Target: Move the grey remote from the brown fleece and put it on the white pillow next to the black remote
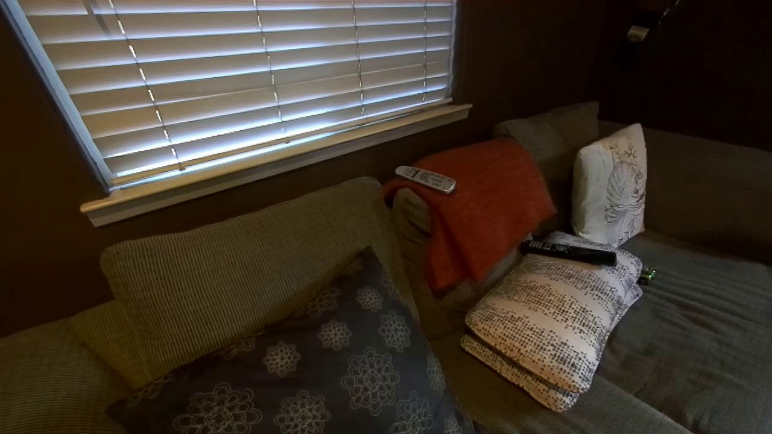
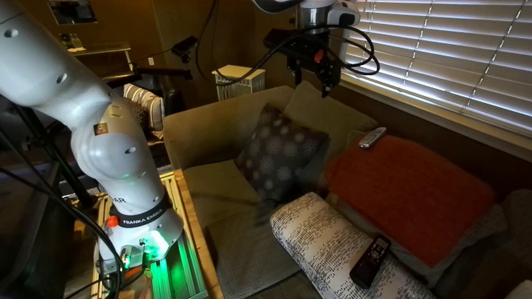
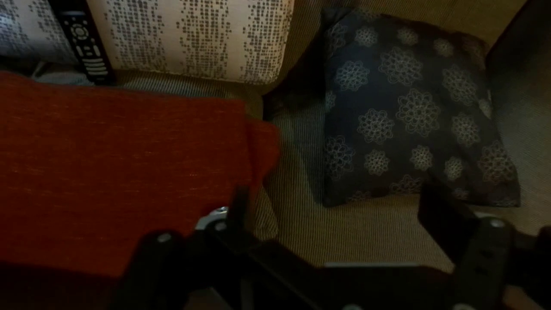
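Observation:
The light-grey remote lies on top of the orange-brown fleece, near its edge toward the window, in both exterior views: remote (image 1: 426, 179) (image 2: 373, 137), fleece (image 1: 494, 205) (image 2: 411, 191). In the wrist view a sliver of the remote (image 3: 210, 218) shows behind a finger, on the fleece (image 3: 129, 168). The speckled white pillow (image 1: 537, 319) (image 2: 320, 236) (image 3: 198, 38) lies flat on the seat. The black remote (image 1: 570, 253) (image 2: 370, 261) (image 3: 86, 47) rests on it. My gripper (image 2: 311, 85) (image 3: 335, 193) is open and empty, above the couch, to one side of the grey remote.
A dark floral cushion (image 1: 362, 361) (image 2: 278, 153) (image 3: 413, 107) leans on the couch back. A smooth white pillow (image 1: 609, 187) stands beyond the fleece. The window sill (image 1: 289, 157) runs close behind the fleece. A small green object (image 1: 647, 275) lies by the speckled pillow.

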Controlling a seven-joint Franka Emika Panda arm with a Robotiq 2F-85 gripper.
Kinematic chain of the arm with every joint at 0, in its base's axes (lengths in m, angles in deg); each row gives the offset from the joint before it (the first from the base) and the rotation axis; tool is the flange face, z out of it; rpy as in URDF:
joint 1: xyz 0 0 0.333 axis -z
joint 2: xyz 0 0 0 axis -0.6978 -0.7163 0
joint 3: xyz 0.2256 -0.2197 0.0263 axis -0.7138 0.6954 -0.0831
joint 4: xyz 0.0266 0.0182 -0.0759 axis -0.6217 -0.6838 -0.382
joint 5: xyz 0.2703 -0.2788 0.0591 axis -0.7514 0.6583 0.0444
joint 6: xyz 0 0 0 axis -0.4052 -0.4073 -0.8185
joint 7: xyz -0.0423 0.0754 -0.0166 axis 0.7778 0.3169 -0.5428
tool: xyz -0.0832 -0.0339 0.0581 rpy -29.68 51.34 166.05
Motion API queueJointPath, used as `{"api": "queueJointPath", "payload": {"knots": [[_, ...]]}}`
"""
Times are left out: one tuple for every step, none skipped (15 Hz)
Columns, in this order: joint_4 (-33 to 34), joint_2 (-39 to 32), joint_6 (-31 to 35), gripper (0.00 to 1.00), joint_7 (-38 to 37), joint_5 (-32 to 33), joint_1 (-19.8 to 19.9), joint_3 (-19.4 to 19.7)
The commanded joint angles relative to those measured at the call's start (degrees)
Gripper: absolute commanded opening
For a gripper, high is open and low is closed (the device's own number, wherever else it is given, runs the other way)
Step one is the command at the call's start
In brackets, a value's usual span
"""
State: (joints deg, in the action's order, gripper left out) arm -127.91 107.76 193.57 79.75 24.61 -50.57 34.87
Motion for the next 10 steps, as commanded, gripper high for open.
{"api": "queueJointPath", "payload": {"knots": [[4.25,-5.63,4.76,1.0,0.06,-0.83,0.83,-2.28],[5.18,-6.93,6.23,1.0,-0.34,-0.73,0.85,-2.86],[6.02,-8.31,8.04,1.0,-0.91,-0.2,1.05,-3.52],[6.83,-9.85,10.85,1.0,-2.47,1.15,1.56,-4.6],[7.92,-11.46,12.84,1.0,-3.47,2.18,1.88,-5.38],[8.84,-13.02,15.17,1.0,-4.7,3.36,2.32,-6.19],[9.92,-14.55,17.49,1.0,-6.07,5.36,2.93,-7.13],[11.12,-16.15,19.29,1.0,-7.56,7.41,3.55,-7.85],[12.44,-17.77,20.79,1.0,-9.06,9.47,4.11,-8.42],[14.09,-19.55,22.09,1.0,-11.04,11.98,4.74,-8.94]]}}
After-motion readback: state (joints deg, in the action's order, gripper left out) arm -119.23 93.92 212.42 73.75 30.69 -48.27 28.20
